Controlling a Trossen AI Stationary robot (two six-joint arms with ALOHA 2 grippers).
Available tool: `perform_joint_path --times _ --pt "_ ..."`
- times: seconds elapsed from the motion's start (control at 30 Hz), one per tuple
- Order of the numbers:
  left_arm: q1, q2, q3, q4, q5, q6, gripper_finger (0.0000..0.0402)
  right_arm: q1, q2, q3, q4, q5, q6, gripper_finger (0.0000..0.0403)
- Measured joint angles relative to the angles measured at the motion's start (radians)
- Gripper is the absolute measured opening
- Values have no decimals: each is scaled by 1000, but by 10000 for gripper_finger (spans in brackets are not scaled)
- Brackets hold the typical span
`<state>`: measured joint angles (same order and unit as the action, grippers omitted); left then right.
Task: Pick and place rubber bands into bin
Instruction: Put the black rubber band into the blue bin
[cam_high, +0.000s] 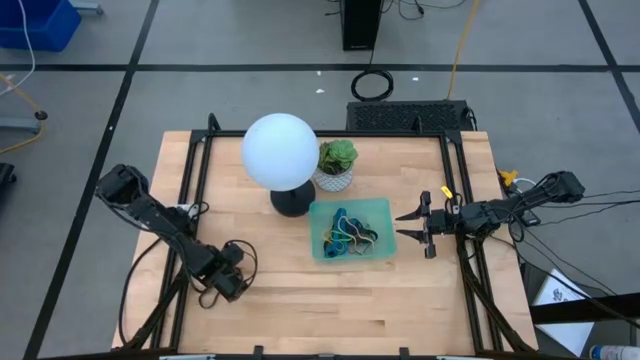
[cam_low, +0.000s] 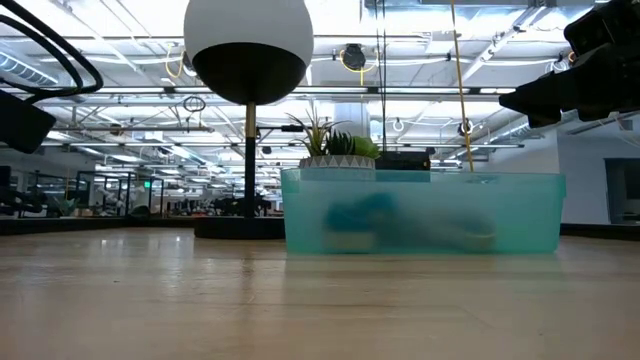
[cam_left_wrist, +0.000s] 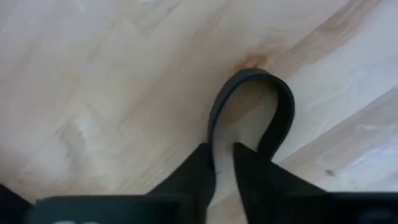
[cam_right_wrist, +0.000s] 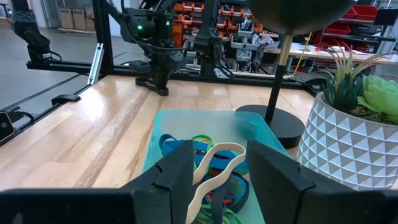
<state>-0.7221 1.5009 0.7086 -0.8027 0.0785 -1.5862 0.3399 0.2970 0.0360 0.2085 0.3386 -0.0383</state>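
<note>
A black rubber band (cam_left_wrist: 249, 102) lies on the bare wood near the table's near-left part. My left gripper (cam_high: 232, 282) points down at it, its fingers (cam_left_wrist: 199, 177) closing on it. The mint-green bin (cam_high: 320, 212) sits mid-table and holds several rubber bands (cam_high: 350, 236) in tan, blue, green and orange, which also show in the right wrist view (cam_right_wrist: 214, 163). My right gripper (cam_high: 412, 227) hovers open and empty just right of the bin, above its rim, with its fingers pointing at it. It also shows in the low view (cam_low: 560, 95). My left gripper is about to pinch the black rubber band at one end of its loop (cam_left_wrist: 212, 142) between its two fingers, coming from above and pointing down. The rest of the loop (cam_left_wrist: 283, 99) bulges out past the fingertips, close over the wood. My own fingers hide part of the strands.
A lamp with a white globe (cam_high: 280, 150) and a black base (cam_high: 292, 203) stands just far-left of the bin. A small white plant pot (cam_high: 335, 178) stands at the bin's far side. Black frame rails (cam_high: 195, 190) run along the table's left and right sides.
</note>
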Motion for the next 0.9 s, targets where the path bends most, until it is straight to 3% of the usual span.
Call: perform_joint_path --times 0.17,0.5,0.73,0.9 --pt "10 0 0 0 -10 51 10 0 0 0 0 0 0 141" --pt "12 0 23 -15 5 107 9 0 0 0 0 0 0 141" --pt "43 -7 137 13 -33 238 9 0 0 0 0 0 0 141" --pt "80 -8 186 276 -94 438 5 0 0 0 0 0 0 141"
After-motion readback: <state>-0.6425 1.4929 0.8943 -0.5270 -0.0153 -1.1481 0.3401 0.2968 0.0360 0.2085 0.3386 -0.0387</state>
